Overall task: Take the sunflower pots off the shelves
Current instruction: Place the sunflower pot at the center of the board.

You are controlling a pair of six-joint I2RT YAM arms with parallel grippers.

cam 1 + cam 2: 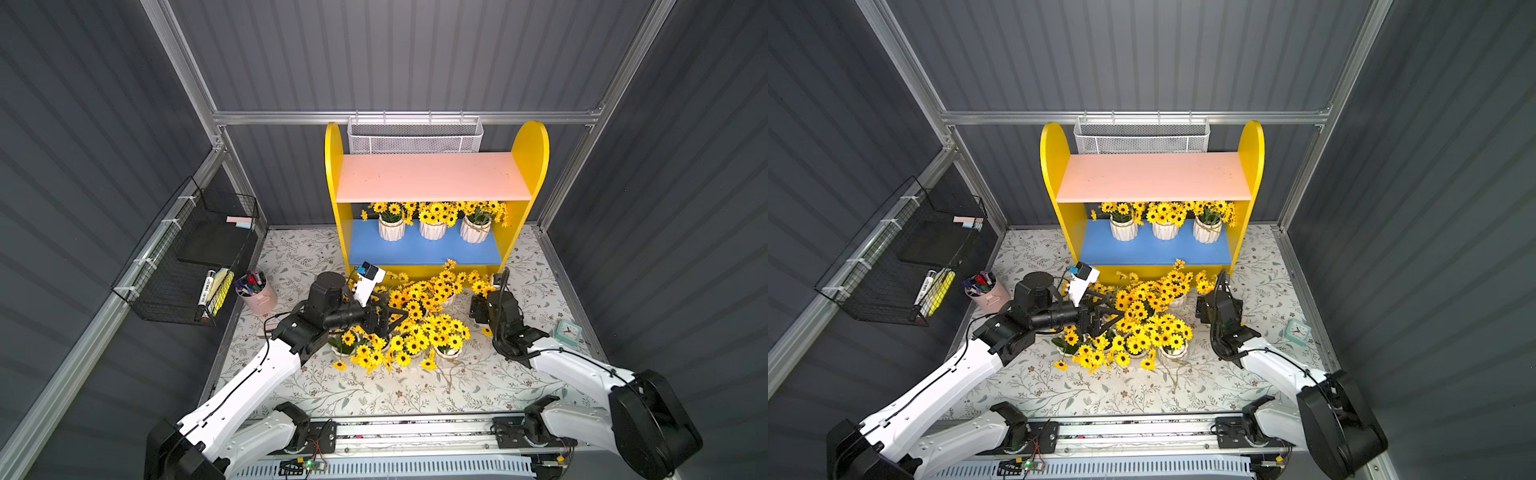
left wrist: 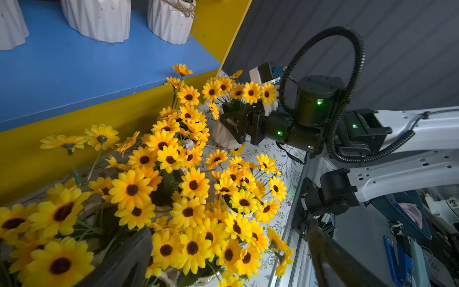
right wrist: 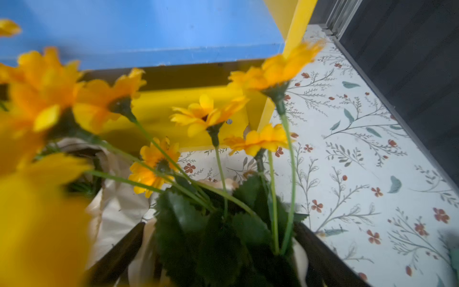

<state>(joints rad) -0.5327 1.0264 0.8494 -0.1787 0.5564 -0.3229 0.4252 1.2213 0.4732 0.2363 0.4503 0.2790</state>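
Blue shelf [image 1: 424,249]: three pots [image 1: 432,230]; right fingers [image 3: 323,258] tight on sunflower pot [image 2: 222,135]; left fingers [image 2: 124,263] apart.

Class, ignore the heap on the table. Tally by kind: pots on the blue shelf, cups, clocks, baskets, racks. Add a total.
Pots on the blue shelf: 3
Pink cup: 1
Clock: 1
White basket: 1
Black rack: 1
Total: 7

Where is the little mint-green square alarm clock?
In both top views the mint-green square alarm clock sits on the floral-print mat near its right edge, just outside the right arm.
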